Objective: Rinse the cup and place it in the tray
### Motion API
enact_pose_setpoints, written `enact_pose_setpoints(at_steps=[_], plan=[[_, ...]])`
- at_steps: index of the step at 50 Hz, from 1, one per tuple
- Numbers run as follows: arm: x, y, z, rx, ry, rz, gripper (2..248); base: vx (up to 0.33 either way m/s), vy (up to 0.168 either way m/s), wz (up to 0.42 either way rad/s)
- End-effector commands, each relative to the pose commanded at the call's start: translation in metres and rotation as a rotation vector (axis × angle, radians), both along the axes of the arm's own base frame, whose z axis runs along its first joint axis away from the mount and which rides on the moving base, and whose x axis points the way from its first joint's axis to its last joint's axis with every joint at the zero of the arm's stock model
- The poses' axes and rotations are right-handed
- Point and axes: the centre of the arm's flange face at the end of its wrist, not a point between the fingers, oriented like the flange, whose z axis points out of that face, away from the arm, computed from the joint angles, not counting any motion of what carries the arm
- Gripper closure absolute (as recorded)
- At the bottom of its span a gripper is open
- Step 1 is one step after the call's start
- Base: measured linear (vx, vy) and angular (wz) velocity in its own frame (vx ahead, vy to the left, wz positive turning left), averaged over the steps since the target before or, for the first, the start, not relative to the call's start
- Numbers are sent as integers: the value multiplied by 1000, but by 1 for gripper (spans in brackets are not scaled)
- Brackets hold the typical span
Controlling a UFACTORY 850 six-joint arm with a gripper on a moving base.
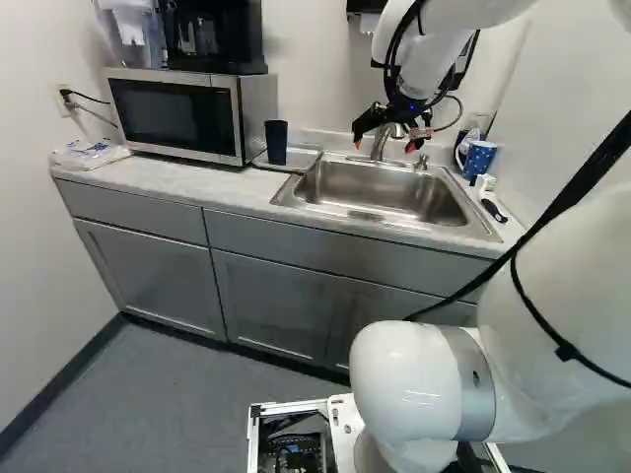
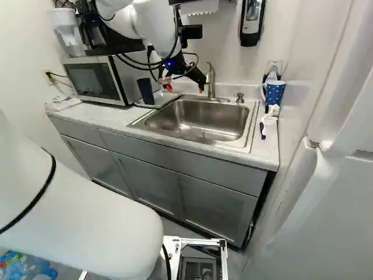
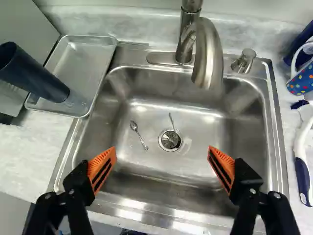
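Now my pincer (image 1: 384, 144) stands wide over sink (image 3: 154, 115); dark blue cup (image 3: 36, 76) is in metal tray (image 3: 84, 61) beside sink, seemingly upright, base views being small there.

Microwave (image 1: 175, 114), brush (image 3: 302, 174), small spoon (image 3: 138, 134)

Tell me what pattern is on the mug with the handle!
The mug is blue with little dots in different colours. The wrist view shows it best.

In the wrist view, we lose parts of the spotted mug (image 3: 302, 81), the brush (image 3: 301, 177) and the dark cup (image 3: 35, 73) past the edge, and the cup hides some of the tray (image 3: 85, 55) from us.
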Motion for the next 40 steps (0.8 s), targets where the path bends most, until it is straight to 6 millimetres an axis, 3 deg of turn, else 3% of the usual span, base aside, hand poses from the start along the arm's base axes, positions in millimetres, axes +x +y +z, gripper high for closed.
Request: enact_pose_setpoints(at_steps=[21, 40], plan=[[0, 0, 0, 0, 0, 0, 3, -35, 14, 10], [0, 0, 0, 0, 0, 0, 3, -119, 52, -6]])
